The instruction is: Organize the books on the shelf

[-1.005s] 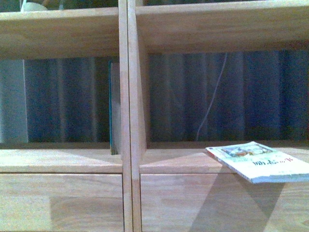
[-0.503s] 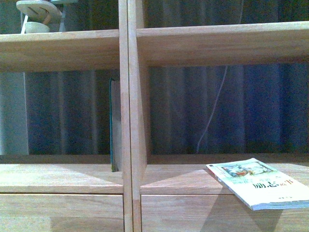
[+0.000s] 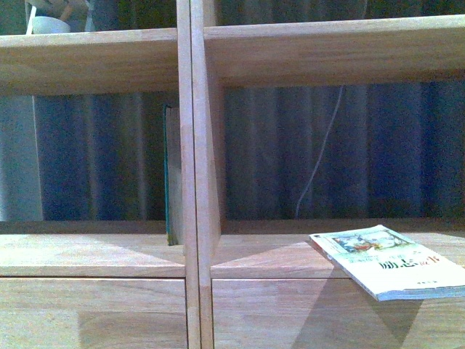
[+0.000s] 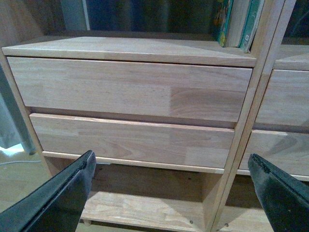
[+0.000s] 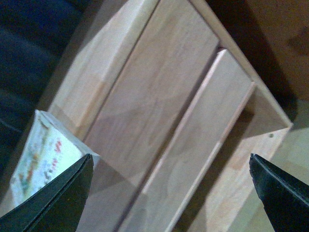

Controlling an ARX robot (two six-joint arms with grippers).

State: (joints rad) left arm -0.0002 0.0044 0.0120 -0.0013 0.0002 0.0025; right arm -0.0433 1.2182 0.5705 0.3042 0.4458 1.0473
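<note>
White paperback [image 5: 41, 154] — beside the spread right tool [image 5: 170, 157], not between its jaws.

A thin white cord [image 3: 325, 153] hangs before a dark blue pleated curtain [image 3: 94, 160], a pale round object [image 3: 49, 24] high at left.

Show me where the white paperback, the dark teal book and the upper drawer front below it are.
white paperback [image 3: 389, 263], front view, middle of its cover.
dark-teal book [image 3: 171, 174], front view, midway up its upright side.
upper drawer front [image 4: 130, 89], left wrist view, centre of the panel.
</note>
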